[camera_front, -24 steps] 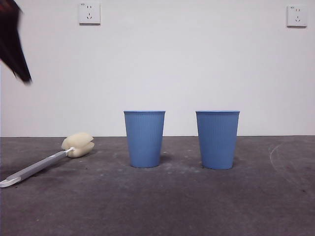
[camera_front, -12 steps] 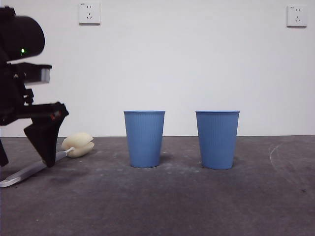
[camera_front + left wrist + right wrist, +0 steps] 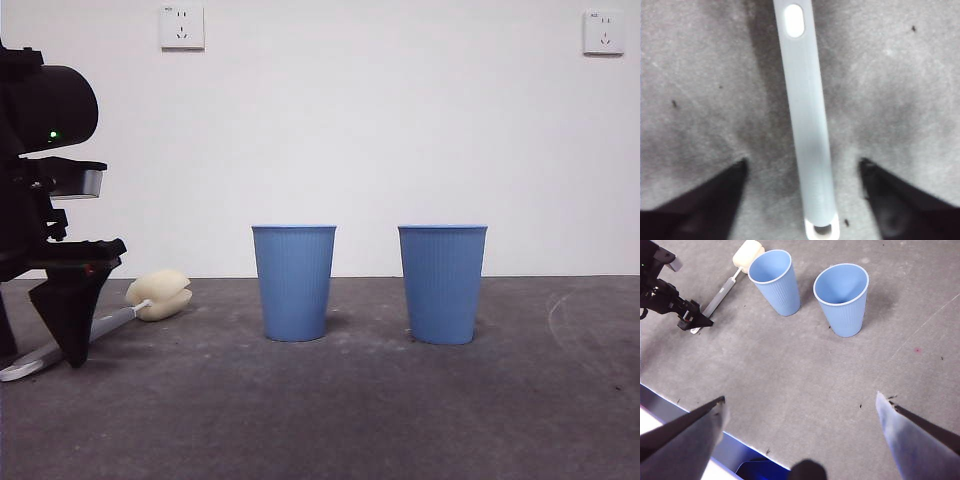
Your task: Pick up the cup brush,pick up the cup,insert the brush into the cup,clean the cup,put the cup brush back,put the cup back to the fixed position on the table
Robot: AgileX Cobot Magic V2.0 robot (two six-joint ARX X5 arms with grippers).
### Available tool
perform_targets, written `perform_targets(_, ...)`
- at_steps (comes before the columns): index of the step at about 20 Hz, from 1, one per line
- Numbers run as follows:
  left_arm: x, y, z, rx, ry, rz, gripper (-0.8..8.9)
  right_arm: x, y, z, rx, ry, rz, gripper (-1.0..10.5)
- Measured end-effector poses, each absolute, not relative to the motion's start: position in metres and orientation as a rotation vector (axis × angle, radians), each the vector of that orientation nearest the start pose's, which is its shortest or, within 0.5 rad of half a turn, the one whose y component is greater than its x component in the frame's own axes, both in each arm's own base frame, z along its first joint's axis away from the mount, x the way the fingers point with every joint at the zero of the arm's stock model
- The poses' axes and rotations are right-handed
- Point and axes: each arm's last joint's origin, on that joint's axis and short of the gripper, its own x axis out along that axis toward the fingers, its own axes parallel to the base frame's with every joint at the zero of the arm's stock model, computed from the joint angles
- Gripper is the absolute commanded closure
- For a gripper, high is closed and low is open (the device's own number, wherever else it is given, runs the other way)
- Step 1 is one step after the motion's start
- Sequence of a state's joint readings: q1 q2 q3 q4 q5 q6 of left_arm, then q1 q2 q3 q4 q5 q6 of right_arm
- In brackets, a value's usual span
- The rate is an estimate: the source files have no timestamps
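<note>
In the front view the left gripper (image 3: 40, 345) hides the middle of the cup brush (image 3: 158, 296) handle. The left wrist view is blurred and crops the brush (image 3: 807, 130) before its sponge head.

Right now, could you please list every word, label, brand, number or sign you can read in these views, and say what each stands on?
None can be read.
The two wall sockets each carry a tiny mark at the top corner, too small to read.
The cup brush, both blue cups and the left gripper show no lettering.
</note>
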State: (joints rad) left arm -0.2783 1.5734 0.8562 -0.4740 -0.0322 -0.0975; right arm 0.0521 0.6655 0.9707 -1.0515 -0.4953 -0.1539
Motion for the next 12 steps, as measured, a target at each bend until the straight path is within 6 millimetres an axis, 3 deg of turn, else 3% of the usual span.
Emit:
perform_targets(4, 0.2698, -0.0762, 0.1618, 0.094, 1.191, -0.157, 8.17, 0.0956, 0.0188, 0.3341, 0.023, 0.694, 0.576, 4.4)
perform_targets(12, 0.2675, -0.0761, 0.1636, 0.072, 1.21, -0.17, 8.22, 0.0956, 0.0188, 0.3341, 0.023, 0.694, 0.576, 4.4)
